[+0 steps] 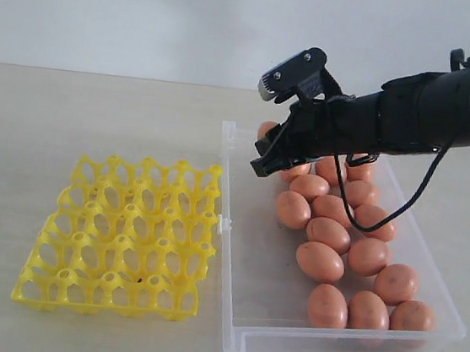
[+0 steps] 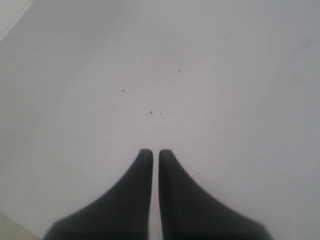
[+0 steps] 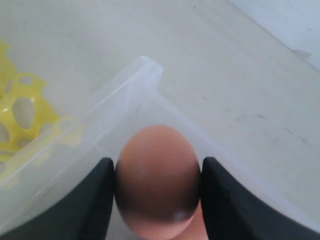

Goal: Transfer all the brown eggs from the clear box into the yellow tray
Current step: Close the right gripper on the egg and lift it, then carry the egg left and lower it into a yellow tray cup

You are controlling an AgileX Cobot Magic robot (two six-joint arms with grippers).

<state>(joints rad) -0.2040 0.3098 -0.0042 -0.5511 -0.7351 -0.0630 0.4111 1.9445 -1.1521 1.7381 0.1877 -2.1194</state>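
With right gripper pinching one orange-brown egg, lift over the clear plastic box wall. Seat gently in yellow lattice tray.

Pale tabletop, perhaps white wall

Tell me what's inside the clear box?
The clear box holds brown eggs bunched along its right side, and the right tool grips one egg near the far corner. The black arm covers some eggs, so I can't count them.
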